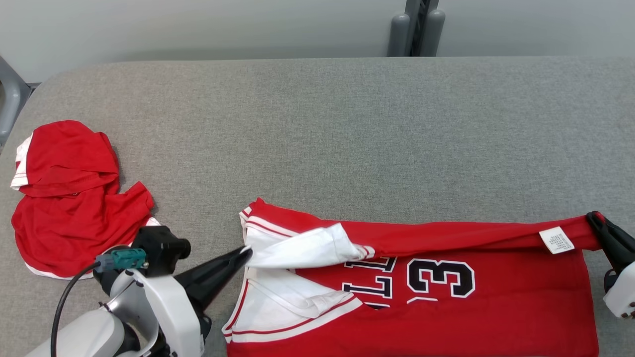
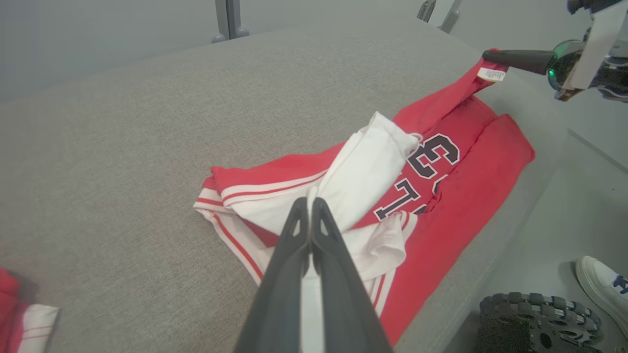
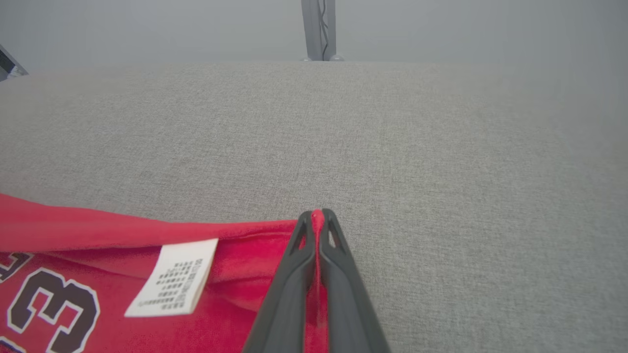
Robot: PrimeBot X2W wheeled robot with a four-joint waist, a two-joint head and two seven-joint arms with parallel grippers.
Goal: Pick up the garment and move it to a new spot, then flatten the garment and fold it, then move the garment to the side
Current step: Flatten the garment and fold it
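A red and white jersey, the garment (image 1: 446, 307), lies along the near edge of the grey padded table (image 1: 317, 124), with dark numerals facing up. My left gripper (image 1: 246, 253) is shut on its white cloth, seen close in the left wrist view at the gripper (image 2: 310, 201). My right gripper (image 1: 594, 218) is shut on the red hem corner beside a white care label (image 1: 556, 240); in the right wrist view the gripper (image 3: 318, 213) pinches red cloth (image 3: 245, 235). The top edge is stretched between both grippers and folded over the body.
A second red and white garment (image 1: 69, 198) lies crumpled at the table's left end. A grey post (image 1: 416, 25) stands behind the table. A toothed black wheel (image 2: 535, 321) and a white shoe (image 2: 603, 284) show on the floor beside the table.
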